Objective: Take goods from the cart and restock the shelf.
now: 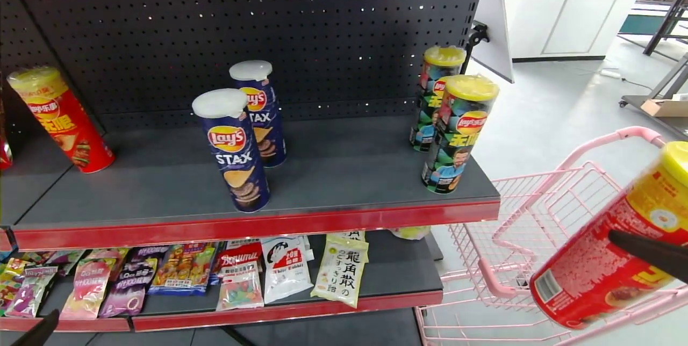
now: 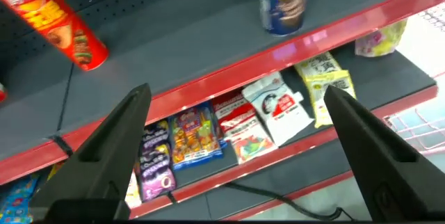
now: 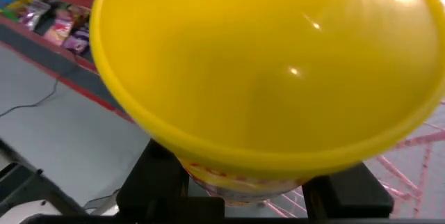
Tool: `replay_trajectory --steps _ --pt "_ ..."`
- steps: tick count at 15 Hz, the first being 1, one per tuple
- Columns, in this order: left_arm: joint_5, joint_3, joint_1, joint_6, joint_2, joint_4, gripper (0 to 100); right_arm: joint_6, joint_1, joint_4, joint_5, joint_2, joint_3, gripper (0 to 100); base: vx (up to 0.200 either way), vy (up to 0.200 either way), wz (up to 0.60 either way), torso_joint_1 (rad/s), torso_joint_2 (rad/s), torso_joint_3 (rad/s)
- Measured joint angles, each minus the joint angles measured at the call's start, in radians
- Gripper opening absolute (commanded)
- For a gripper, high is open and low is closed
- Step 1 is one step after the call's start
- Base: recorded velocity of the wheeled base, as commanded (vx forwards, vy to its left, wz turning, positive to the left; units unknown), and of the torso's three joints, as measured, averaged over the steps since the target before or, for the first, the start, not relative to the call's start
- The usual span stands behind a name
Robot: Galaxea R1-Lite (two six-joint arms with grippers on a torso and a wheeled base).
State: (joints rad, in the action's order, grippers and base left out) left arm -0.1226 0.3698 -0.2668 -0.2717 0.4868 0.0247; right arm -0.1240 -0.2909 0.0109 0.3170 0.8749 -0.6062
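Red crisp can [image 1: 59,120] stands at the left end of the top shelf [image 1: 333,179], with two blue cans [image 1: 236,158] near the middle and two patterned yellow-lidded cans [image 1: 457,136] at the right end, close to the front lip. The likeliest trouble is that right-end pair: they stand between the cart side and the open shelf space, so a can brought across could clip one and tip it off the edge. Slipping is a second risk, since the held can hangs tilted. Lower down, the left gripper [image 2: 236,93] is spread wide and empty before the snack bags [image 2: 229,123] of the lower shelf. Far right, above the pink cart [image 1: 537,211], the right gripper [image 3: 250,182] pinches a red, yellow-lidded can [image 1: 602,249], one finger on each side of its body, base slanting down toward the basket.
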Motion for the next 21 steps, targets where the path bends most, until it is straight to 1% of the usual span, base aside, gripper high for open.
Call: replay_trajectory --steps 1,5,8,11,21 --pt "0.0 0.0 0.0 0.0 0.0 0.0 100 0.001 0.0 -0.002 0.039 -0.006 0.007 0 0.0 0.2 0.0 0.007 0.01 0.012" --pt "0.0 0.0 0.0 0.0 0.0 -0.001 100 -0.001 -0.004 -0.001 0.062 -0.018 0.0 0 0.0 0.2 0.0 0.004 0.0 -0.001" --pt "0.0 0.0 0.0 0.0 0.001 -0.001 100 -0.003 -0.05 -0.006 0.11 -0.031 -0.005 0 0.0 0.2 0.0 0.001 0.0 0.005" --pt "0.0 0.0 0.0 0.0 0.001 -0.001 100 -0.004 -0.072 -0.006 0.109 -0.036 0.0 0 0.0 0.2 0.0 0.001 0.0 -0.002" --pt "-0.001 0.0 0.0 0.0 0.001 -0.001 100 -0.018 -0.077 -0.007 0.118 -0.05 0.011 0 0.0 0.2 0.0 0.002 0.0 -0.001"
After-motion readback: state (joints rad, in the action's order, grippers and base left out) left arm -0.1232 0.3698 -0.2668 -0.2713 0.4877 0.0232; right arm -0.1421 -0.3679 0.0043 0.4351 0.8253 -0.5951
